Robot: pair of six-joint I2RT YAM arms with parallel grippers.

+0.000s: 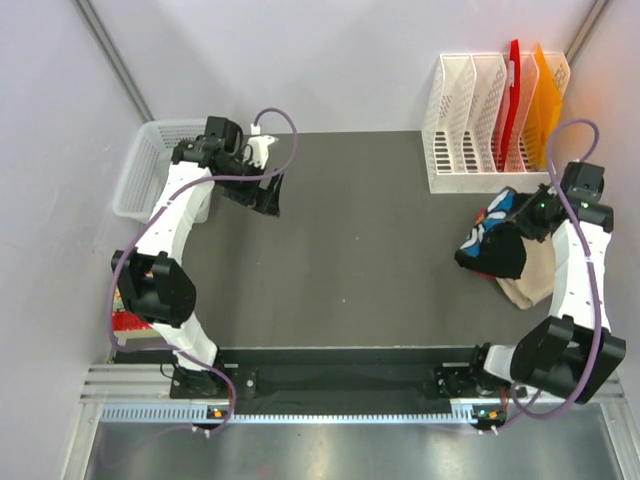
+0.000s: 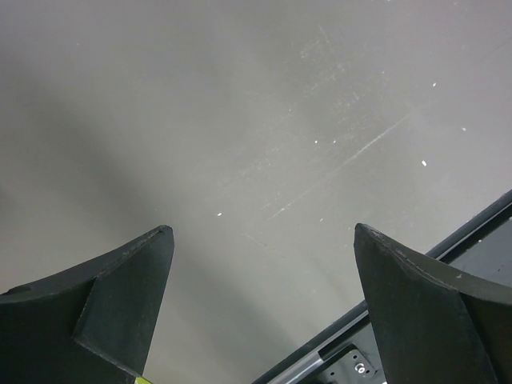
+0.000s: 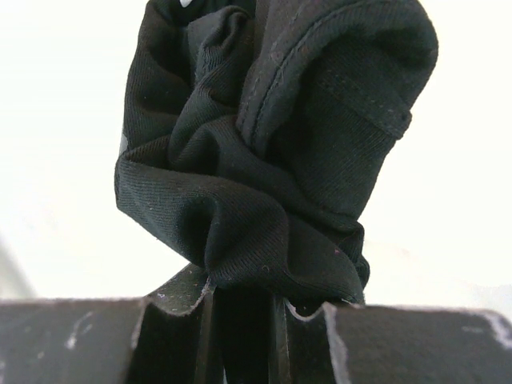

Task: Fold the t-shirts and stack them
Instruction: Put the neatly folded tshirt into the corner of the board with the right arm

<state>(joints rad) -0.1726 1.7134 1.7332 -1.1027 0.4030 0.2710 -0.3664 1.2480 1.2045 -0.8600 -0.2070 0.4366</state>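
My right gripper (image 1: 525, 228) is shut on a bunched black t-shirt (image 1: 492, 245) with a white-blue print, held at the right side of the table. In the right wrist view the black cloth (image 3: 272, 152) is pinched between the closed jaws of that gripper (image 3: 244, 308) and bulges out ahead of them. A tan t-shirt (image 1: 535, 278) lies under and beside the black one. My left gripper (image 1: 268, 195) is open and empty over the dark table near the far left. In the left wrist view its gripper (image 2: 264, 240) shows only bare table between the fingers.
A white mesh basket (image 1: 145, 165) stands at the far left. A white file rack (image 1: 480, 130) with red and orange folders stands at the back right. A red patterned packet (image 1: 125, 322) lies at the left edge. The metal rail (image 2: 448, 248) runs along the table's near edge.
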